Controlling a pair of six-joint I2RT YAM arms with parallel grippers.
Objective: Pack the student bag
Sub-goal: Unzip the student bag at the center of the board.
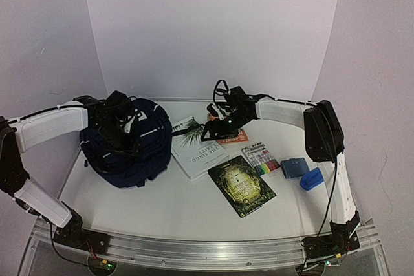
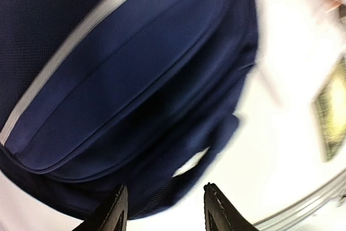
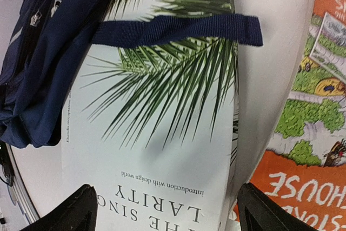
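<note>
The student bag [image 1: 126, 150] is a big navy backpack with thin white stripes, slumped at the table's left. My left gripper [image 1: 123, 117] hovers over its top. In the left wrist view the bag [image 2: 135, 79] fills much of the frame, and the left gripper [image 2: 165, 190] is open with its fingers apart and nothing pinched between them. My right gripper [image 1: 215, 126] hangs open over a white book with a palm leaf on its cover [image 1: 197, 150]. The right wrist view shows that book [image 3: 162, 150] below the right gripper [image 3: 167, 209], with a bag strap [image 3: 178, 30] lying across the cover.
An orange picture book [image 1: 233, 136] lies just right of the white one [image 3: 308, 133]. A dark green book [image 1: 241, 185], a pack of markers [image 1: 262, 158], a small blue pouch [image 1: 294, 167] and a blue plastic item [image 1: 311, 179] lie to the right.
</note>
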